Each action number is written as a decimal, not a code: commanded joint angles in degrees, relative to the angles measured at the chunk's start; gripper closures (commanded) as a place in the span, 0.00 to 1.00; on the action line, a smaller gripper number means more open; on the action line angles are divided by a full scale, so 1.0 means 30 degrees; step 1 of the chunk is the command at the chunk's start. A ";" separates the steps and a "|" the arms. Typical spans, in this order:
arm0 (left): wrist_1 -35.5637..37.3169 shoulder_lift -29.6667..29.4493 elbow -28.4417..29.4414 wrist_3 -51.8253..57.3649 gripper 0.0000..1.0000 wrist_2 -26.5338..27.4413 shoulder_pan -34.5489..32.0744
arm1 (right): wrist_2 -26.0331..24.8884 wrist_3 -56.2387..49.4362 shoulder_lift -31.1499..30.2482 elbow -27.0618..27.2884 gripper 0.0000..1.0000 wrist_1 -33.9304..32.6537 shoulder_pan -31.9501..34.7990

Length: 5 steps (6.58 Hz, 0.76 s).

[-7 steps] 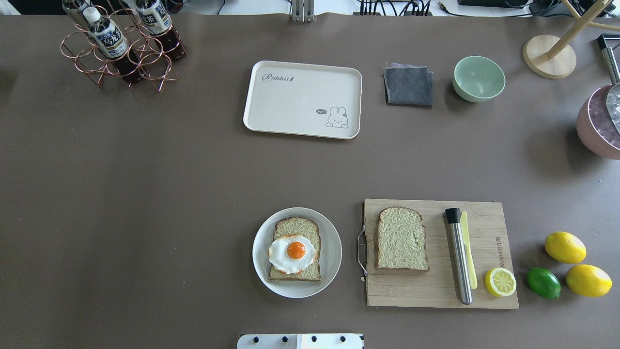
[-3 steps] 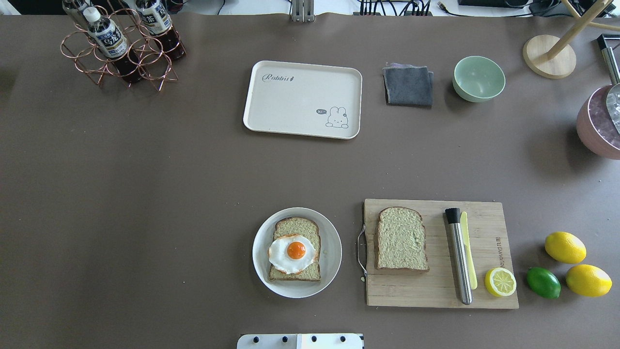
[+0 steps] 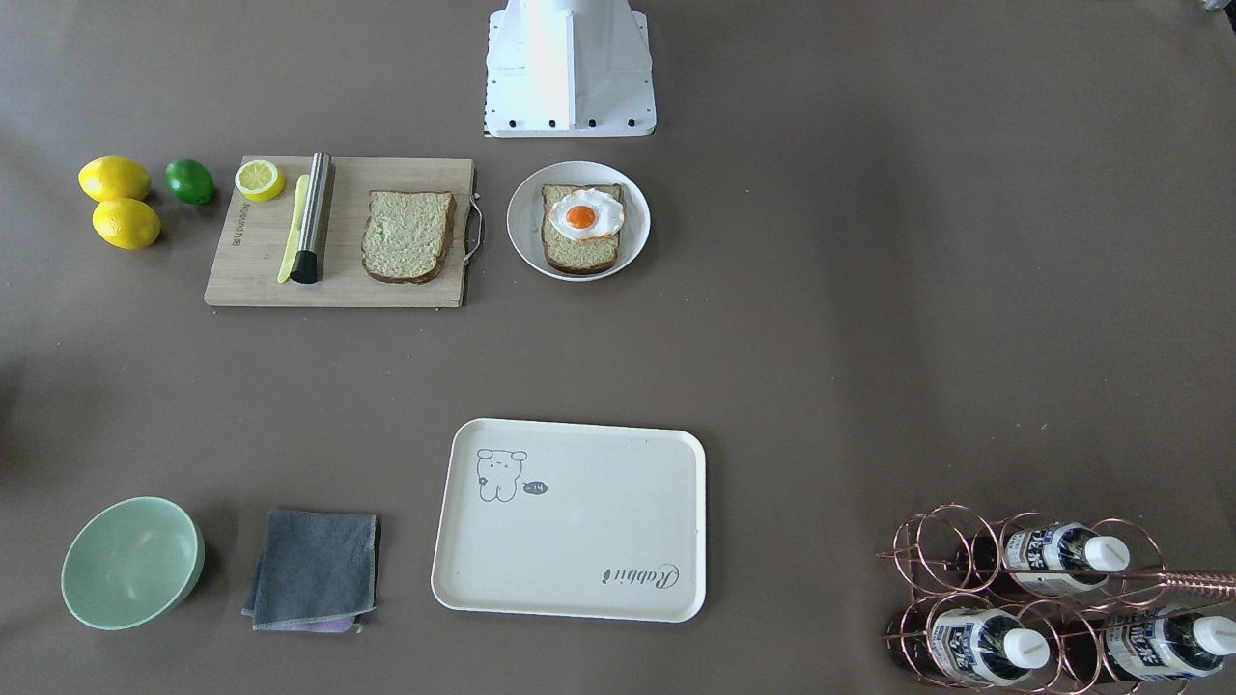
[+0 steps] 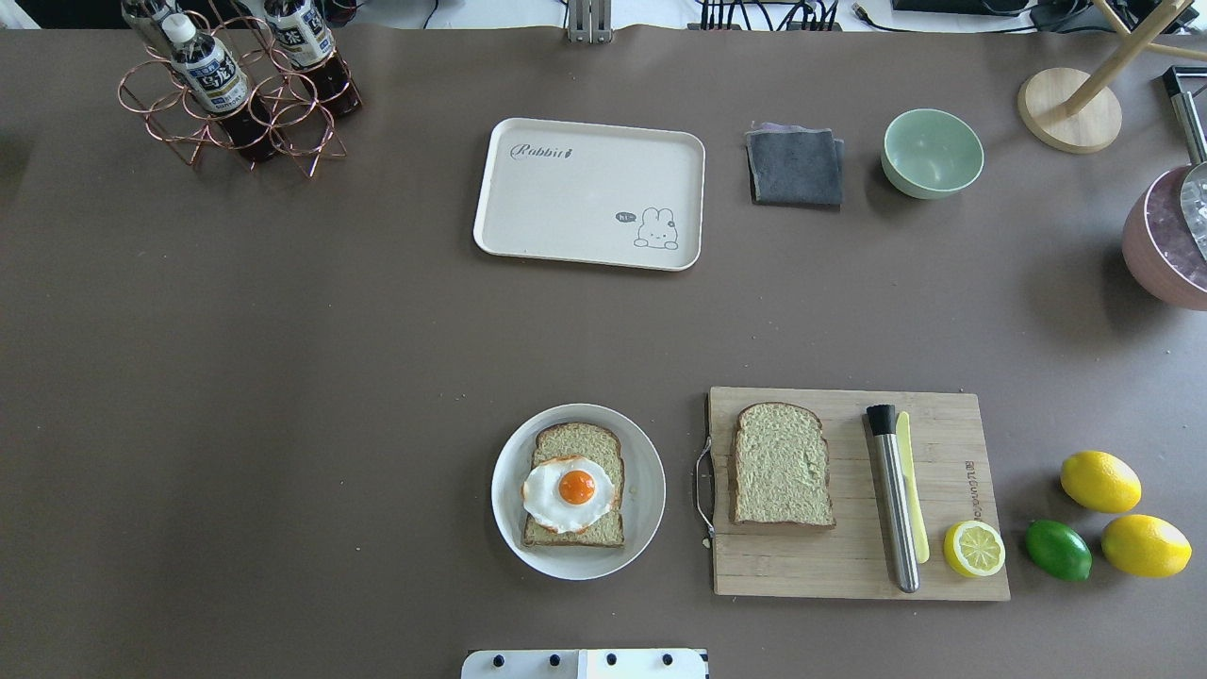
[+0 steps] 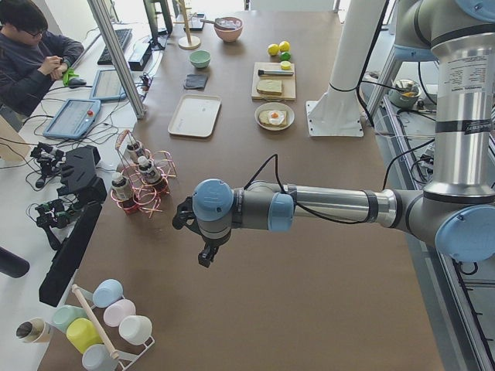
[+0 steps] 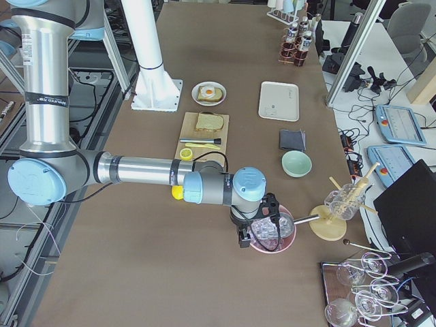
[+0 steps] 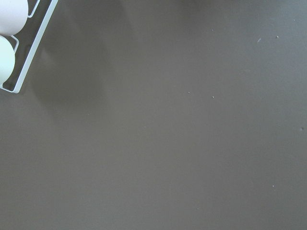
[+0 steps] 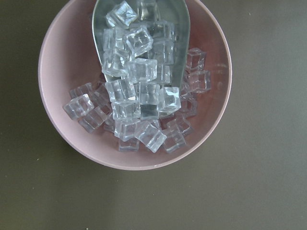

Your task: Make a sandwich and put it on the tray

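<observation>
on the plate (image 4: 651, 470), egg (image 4: 569, 492) tops one bread slice (image 4: 577, 438), tray (image 4: 575, 198) well apart.

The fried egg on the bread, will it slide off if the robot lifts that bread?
It might. The white fried egg with the orange yolk just lies on top of the tan bread slice, reaching its edge, so tilting may slide it. It looks thin and glossy, so probably light, maybe slippery.

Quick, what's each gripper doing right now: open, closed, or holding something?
Left gripper: holding nothing; open or closed cannot be told, as it shows only in a side view.
Right gripper: holding nothing; open or closed cannot be told, side view only; it hangs over the pink bowl of ice.
</observation>
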 commanded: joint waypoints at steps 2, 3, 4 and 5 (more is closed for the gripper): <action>-0.4591 -0.1278 -0.0108 -0.4233 0.02 -0.0680 0.1029 | -0.0186 0.0494 0.0135 0.0000 0.00 0.2622 -0.0027; -0.5160 -0.2159 -0.0049 -0.6228 0.03 -0.0592 0.2431 | -0.0013 0.1484 0.0135 0.0174 0.00 0.3504 -0.0172; -0.5311 -0.2719 -0.0164 -0.7727 0.03 -0.0534 0.3257 | 0.0163 0.2683 0.0164 0.0756 0.00 0.3774 -0.0754; -0.5312 -0.3102 -0.0601 -0.9975 0.02 0.0859 0.3788 | 0.0194 0.3798 0.0165 0.1632 0.00 0.3719 -0.1398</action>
